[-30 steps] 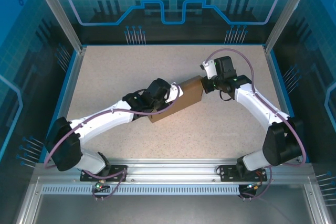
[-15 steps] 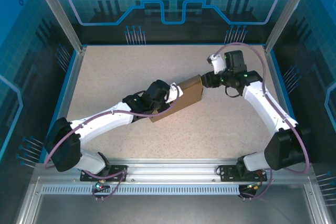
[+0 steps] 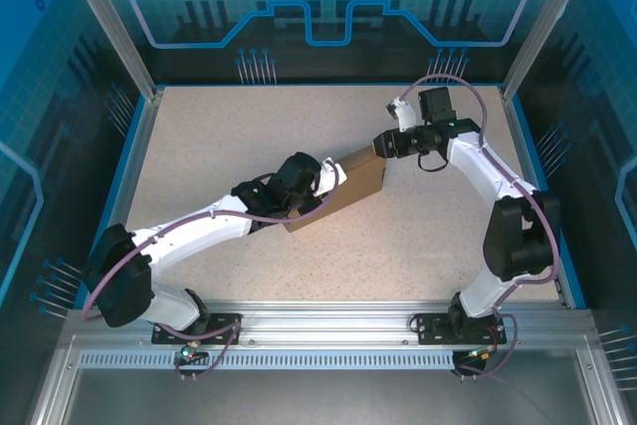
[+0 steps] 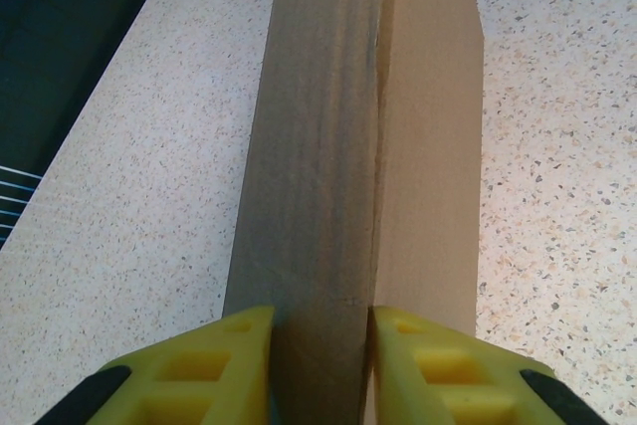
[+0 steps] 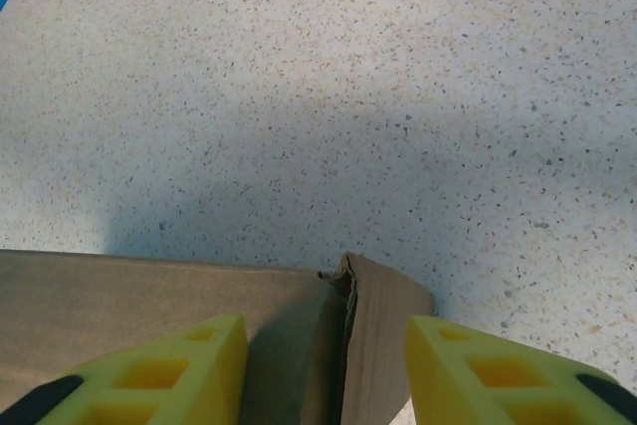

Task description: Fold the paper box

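Not clamping the paper box (image 4: 318, 146) between the yellow pads (image 4: 199, 365) of the left gripper (image 4: 318, 330), jaws slightly apart at its narrow top side. Found near the middle of the table (image 3: 219, 126), a little toward the far right, lying diagonally. Standing released at the box's far end: the right gripper (image 5: 326, 335), jaws apart and straddling a corner with a loose flap (image 5: 383, 316) bulging outward, not plainly touching cardboard on either side. Risking, from here, a crushed or creased corner if closed on that bulge instead of tucking it in. Risking, too, a skid across the smooth speckled surface if pushed from the right without a firm left-hand pinch, and likely to pivot rather than stay square. Possibly springing apart along the seam (image 4: 380, 146) between the two panels at either end, given no visible tab locking it shut. Hard to judge the flap's proper place, inside or outside the wall, so easy to fold the wrong way.
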Available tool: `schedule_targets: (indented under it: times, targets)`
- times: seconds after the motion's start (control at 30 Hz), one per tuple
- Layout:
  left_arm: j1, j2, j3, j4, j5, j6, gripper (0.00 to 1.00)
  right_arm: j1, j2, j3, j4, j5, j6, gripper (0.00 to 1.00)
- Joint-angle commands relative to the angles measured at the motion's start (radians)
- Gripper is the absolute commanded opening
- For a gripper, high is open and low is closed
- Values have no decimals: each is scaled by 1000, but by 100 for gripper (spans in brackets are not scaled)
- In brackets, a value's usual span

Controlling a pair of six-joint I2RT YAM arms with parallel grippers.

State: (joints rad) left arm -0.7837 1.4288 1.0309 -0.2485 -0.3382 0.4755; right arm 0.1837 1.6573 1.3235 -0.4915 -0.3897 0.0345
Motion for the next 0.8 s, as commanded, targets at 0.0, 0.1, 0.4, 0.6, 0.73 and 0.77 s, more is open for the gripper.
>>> schedule_targets:
  times: [0.0, 0.1, 0.4, 0.6, 0.73, 0.77]
  targets:
    - [-4, -10, -34, -74, 36, -23, 31, -15, -17, -87, 8, 12, 13, 43]
    - [-4, -14, -20, -63, 43, -49, 38, -14, -22, -154, 50, 29, 27, 42]
    - [-4, -26, 77, -80, 65, -179, 64, 2, -74, -257, 119, 104, 50, 38]
    - [3, -112, 86, -100, 47, -390, 75, 11, -89, -260, 125, 119, 53, 38]
    - [83, -211, 44, -158, 80, -631, 82, 17, -97, -257, 126, 123, 51, 38]
    - [125, -246, 18, -165, 120, -692, 82, 20, -99, -257, 126, 124, 51, 38]
